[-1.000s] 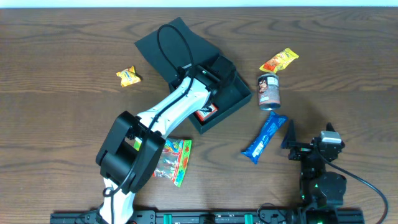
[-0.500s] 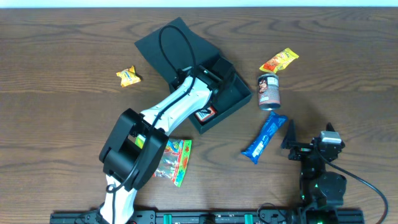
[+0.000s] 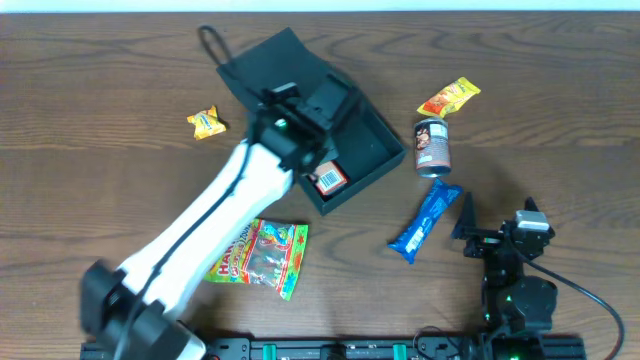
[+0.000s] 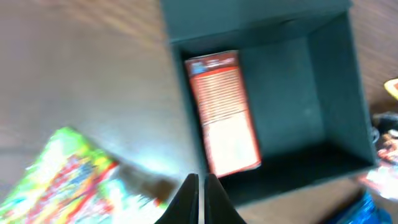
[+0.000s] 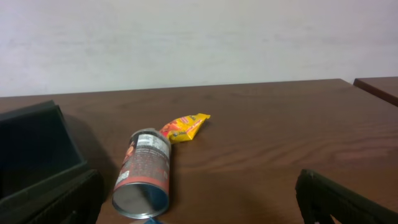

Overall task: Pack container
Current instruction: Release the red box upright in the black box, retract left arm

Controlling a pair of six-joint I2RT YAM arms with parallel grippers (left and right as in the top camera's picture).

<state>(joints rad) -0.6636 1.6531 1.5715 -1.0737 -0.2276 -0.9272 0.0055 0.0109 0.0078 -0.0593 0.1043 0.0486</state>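
The dark teal container (image 3: 372, 150) sits open at the table's middle back, its flap lid (image 3: 262, 62) laid out behind it. A red packet (image 3: 331, 178) lies inside, against the front-left wall; the left wrist view shows it flat on the box floor (image 4: 222, 112). My left gripper (image 3: 305, 120) hovers above the box's left side. Its fingers (image 4: 200, 190) are shut and empty, over the box's near wall. My right gripper (image 3: 497, 237) rests open and empty at the front right, and the right wrist view (image 5: 199, 202) shows it facing a can.
A colourful gummy bag (image 3: 262, 255) lies front left of the box. A yellow candy (image 3: 204, 122) lies far left. To the right of the box lie a can (image 3: 432, 145) on its side, a yellow packet (image 3: 449, 97) and a blue packet (image 3: 425, 220).
My left gripper has lifted out of the box and drawn back to the left. The red packet stays inside, now uncovered. The right arm has not moved.
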